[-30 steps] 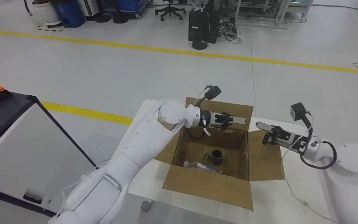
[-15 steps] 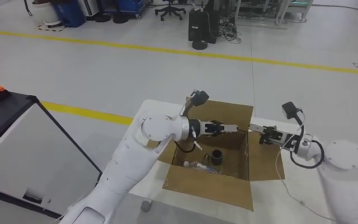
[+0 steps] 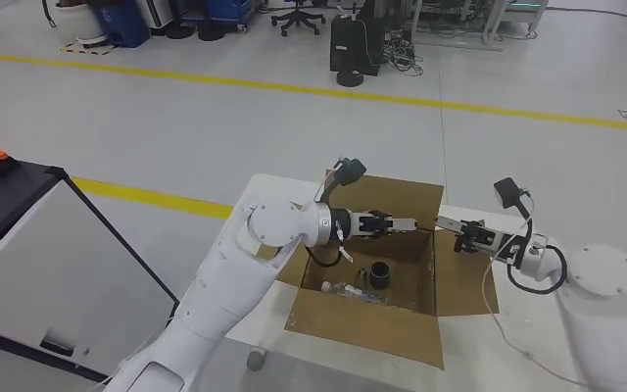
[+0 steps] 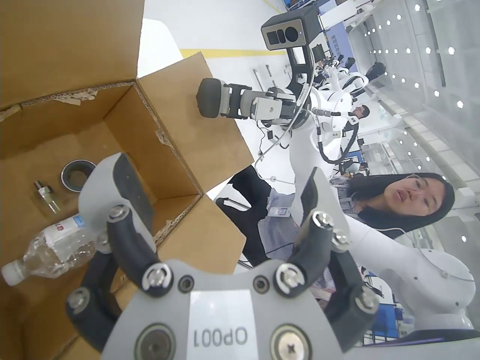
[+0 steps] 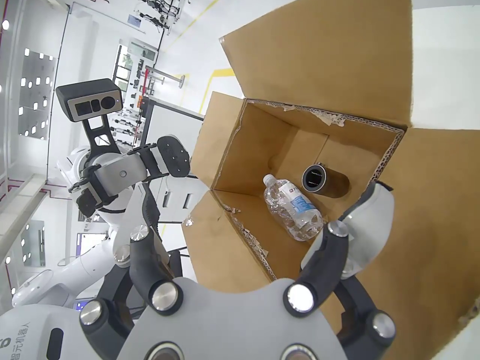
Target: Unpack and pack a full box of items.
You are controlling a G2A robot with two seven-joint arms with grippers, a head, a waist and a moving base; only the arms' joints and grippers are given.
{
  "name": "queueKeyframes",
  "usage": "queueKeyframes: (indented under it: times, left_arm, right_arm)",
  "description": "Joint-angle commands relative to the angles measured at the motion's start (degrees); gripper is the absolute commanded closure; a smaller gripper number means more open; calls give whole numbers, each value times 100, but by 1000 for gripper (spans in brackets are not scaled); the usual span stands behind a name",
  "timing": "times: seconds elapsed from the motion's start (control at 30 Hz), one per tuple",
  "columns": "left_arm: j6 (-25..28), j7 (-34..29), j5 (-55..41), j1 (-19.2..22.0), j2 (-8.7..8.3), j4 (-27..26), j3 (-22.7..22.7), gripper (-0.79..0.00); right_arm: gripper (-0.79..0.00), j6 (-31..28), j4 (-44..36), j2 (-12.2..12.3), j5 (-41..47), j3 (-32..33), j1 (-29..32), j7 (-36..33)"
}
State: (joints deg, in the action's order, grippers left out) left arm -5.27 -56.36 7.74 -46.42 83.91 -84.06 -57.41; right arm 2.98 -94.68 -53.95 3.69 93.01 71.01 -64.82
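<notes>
One cardboard box [image 3: 362, 331] sits nearest the robot on the white table [image 3: 257, 318]. Its four flaps are folded outward, and the left flap is partly under the left arm.

Three things lie on the box floor:
- One clear plastic bottle [image 3: 343, 290] lies on its side by the near wall, with its white cap on and a label round its middle.
- One black cylinder [image 3: 378, 274] is just beyond the bottle and close to it. The end that faces up is hollow.
- One small metal part [image 4: 47, 195] shows beside the cylinder in the left wrist view. It is perhaps a threaded fitting, but it is too small to name surely.

Two grippers hang over the far half of the opening, both above the box and well clear of the three things inside. The left gripper [image 3: 419, 225] is over the opening, its arm crossing the box's left side. Its two fingers stand wide apart with nothing between them. The right gripper [image 3: 446, 223] is over the box's right wall, above the fold of the right flap. Its two fingers are likewise spread and hold nothing. The two grippers point at one another with their tips near.

Beyond the table the floor carries two yellow lines. The nearer yellow line [image 3: 147, 196] runs just behind the table, and the farther yellow line [image 3: 294, 88] crosses the room well behind it.
</notes>
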Motion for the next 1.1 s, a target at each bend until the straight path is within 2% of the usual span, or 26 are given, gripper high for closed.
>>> queueKeyframes:
  times: [0.0,0.13,0.43,0.63,0.93,1.07]
  left_arm:
    - [0,0,0,0,0,0,0,-785]
    - [-10,189,-177,-79,2,3,-94,-785]
    - [387,1283,-600,-869,-106,-514,-748,-785]
    - [357,1836,-647,-1417,-195,-951,-1194,-785]
    - [-50,2244,-567,-1951,-299,-1618,-1614,-785]
    - [-111,2491,-616,-2109,-323,-1794,-1748,-785]
  right_arm:
    - [-785,0,0,0,0,0,0,0]
    - [-785,0,0,0,0,0,0,0]
    - [-785,0,0,0,0,0,0,0]
    - [-785,-26,-30,-3,-12,-21,20,55]
    - [-785,25,-613,14,-972,-784,-55,-111]
    - [-785,287,-698,8,-1676,-1256,-269,-157]
